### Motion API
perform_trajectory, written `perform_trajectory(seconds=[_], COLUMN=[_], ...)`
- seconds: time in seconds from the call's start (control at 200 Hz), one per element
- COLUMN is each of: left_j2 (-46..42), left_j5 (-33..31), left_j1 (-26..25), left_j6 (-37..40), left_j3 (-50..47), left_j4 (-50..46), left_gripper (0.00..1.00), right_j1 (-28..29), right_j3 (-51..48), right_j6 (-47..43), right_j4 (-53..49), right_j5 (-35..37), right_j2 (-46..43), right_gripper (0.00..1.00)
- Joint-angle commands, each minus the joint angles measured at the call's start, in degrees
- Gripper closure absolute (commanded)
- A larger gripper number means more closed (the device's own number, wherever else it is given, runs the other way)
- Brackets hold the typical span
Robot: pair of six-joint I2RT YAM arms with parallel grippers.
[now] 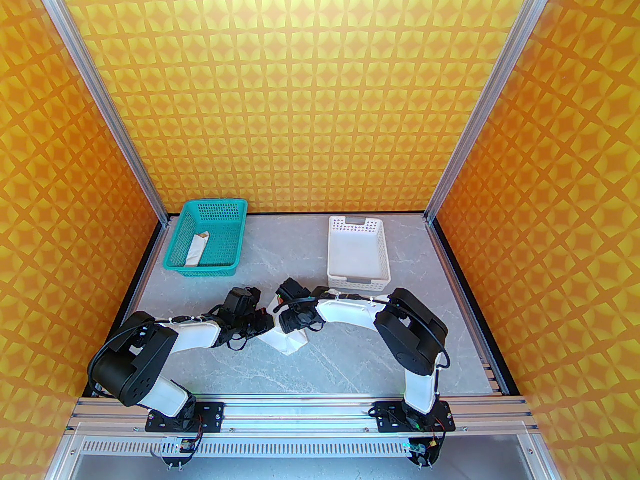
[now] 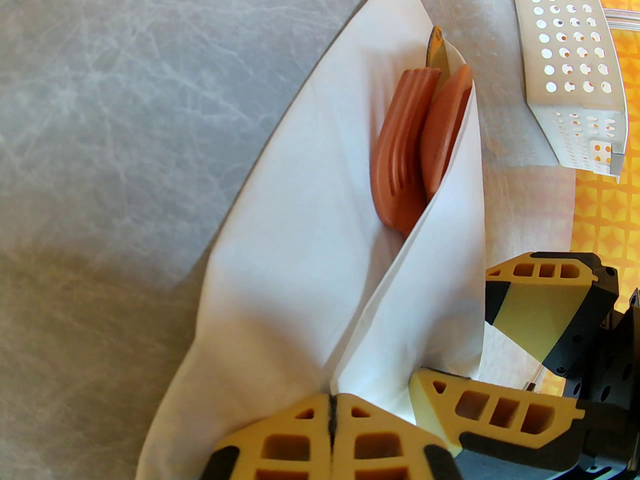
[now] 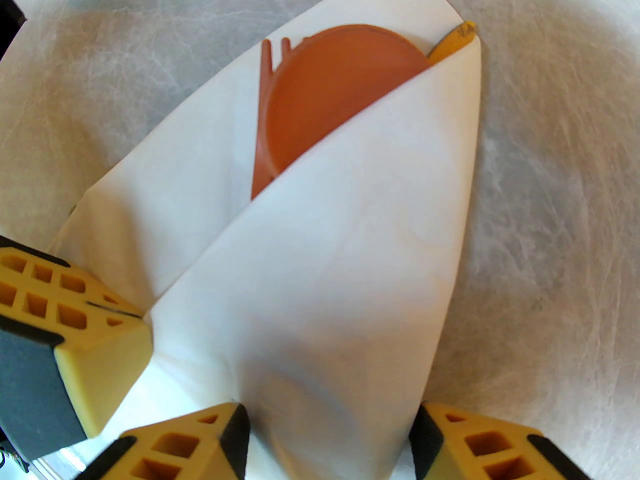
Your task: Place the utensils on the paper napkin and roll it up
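Handles of spoon, fork and knife are hidden inside the folded paper napkin. Only the heads stick out at the end far from both end effectors. Knife is just a yellow-orange tip, rest covered.

In the top view the arms cover most of the napkin. One white corner shows below the wrists, cutlery unreadable there.

Left end effector: jaws fully closed, tips on the napkin crease at its near end. Can't tell if paper is pinched between them.

Right end effector: jaws partway apart, astride the folded bundle, paper reaching both pads. Squeeze unclear.

Right wrist view has the spoon bowl face-on over the fork, only tines peeking out. Left wrist view has the fork back in full, spoon edge-on beside it.

Napkin lies on the desk between the two end effectors.

White basket sits beyond the right end effector. Teal basket holding a paper tube sits beyond the left. Both are well apart from the napkin.
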Motion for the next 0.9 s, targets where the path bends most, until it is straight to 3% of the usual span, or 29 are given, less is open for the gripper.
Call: perform_trajectory(seconds=[0.0,0.545,0.895], left_j2=[1.77,1.35,-7.23], left_j5=[-2.82,-2.83,-2.92], left_j1=[-0.15,-0.15,0.74], left_j6=[1.43,1.54,3.77], left_j3=[-1.31,-0.87,2.23], left_j4=[-7.3,-7.58,-14.82], left_gripper=[1.0,1.0,0.84], right_j1=[-1.47,-2.72,-2.58], right_j3=[-3.9,-6.2,-6.23], right_j6=[-0.48,-1.26,-1.42], right_j4=[-5.01,-2.58,-1.7], right_j5=[3.86,-0.29,-2.61], right_j2=[0.47,2.19,2.82], right_gripper=[0.44,0.52,0.52])
